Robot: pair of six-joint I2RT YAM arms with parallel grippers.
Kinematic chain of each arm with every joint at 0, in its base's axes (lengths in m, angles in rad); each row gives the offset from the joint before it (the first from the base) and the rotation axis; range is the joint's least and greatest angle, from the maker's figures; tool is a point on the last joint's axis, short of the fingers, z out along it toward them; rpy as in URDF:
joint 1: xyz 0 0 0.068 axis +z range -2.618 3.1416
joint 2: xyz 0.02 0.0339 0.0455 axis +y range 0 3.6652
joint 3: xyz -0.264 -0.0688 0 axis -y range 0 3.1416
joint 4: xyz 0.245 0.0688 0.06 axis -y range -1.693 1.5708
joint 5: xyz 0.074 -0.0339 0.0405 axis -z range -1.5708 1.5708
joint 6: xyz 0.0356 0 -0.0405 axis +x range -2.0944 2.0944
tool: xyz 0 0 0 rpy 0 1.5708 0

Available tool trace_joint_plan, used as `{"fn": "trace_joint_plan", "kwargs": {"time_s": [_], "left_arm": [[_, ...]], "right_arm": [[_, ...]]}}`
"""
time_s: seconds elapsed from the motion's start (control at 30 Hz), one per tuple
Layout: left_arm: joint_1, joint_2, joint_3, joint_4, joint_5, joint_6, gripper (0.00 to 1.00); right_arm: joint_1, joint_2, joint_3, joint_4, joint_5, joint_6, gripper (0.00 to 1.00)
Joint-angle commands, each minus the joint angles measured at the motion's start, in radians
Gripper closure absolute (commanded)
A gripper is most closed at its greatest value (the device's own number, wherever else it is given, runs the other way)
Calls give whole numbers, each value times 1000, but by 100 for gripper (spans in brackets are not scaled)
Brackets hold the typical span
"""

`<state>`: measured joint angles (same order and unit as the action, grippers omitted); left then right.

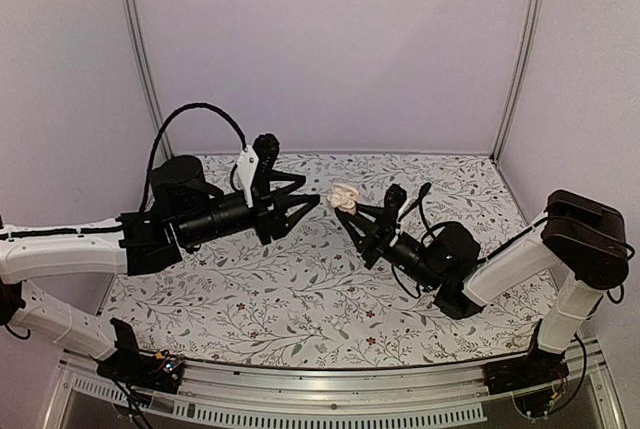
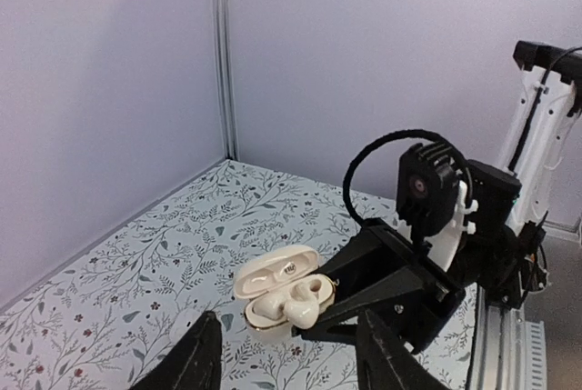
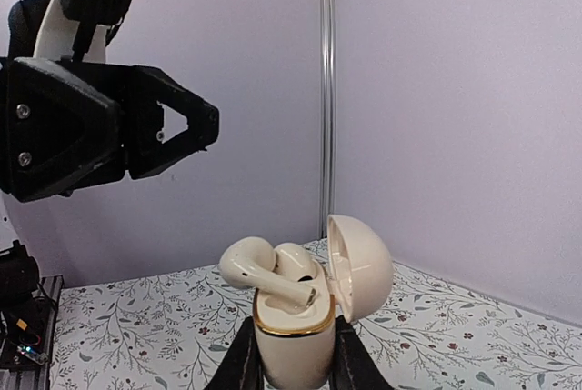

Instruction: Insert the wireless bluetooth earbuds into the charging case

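Observation:
My right gripper (image 1: 352, 213) is shut on the white charging case (image 1: 345, 197) and holds it upright above the table, lid open. In the right wrist view the gold-rimmed case (image 3: 291, 349) sits between my fingers (image 3: 238, 363), lid (image 3: 359, 267) tipped right. One white earbud (image 3: 259, 272) lies askew across the opening, stem not in a socket. A second earbud (image 3: 298, 261) sits behind it. My left gripper (image 1: 316, 201) is open and empty, pointing at the case from the left, a short gap away. The left wrist view shows the case (image 2: 273, 272) beyond my spread fingers (image 2: 202, 354).
The floral tablecloth (image 1: 300, 299) covers the table. Plain walls with metal corner posts (image 1: 140, 59) close off the back and sides. The left arm's black gripper body (image 3: 82, 126) hangs at the upper left of the right wrist view.

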<state>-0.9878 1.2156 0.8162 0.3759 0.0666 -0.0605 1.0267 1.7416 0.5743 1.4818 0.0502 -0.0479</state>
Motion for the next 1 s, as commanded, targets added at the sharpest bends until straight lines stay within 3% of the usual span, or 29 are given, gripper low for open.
{"fn": "trace_joint_plan", "kwargs": {"time_s": [0.0, 0.1, 0.33, 0.97], "left_arm": [[5, -90, -92, 11, 125, 228, 51], [5, -148, -157, 35, 159, 340, 51], [-14, -156, -152, -21, 198, 475, 53], [-130, -32, -74, -67, 7, 632, 61]], "right_arm": [[-4, -58, -17, -40, -37, 17, 100], [-4, -79, -21, -81, -97, 13, 100], [-4, -112, -45, -134, -189, 25, 100], [-1, -111, -24, -159, -284, 102, 100]]}}
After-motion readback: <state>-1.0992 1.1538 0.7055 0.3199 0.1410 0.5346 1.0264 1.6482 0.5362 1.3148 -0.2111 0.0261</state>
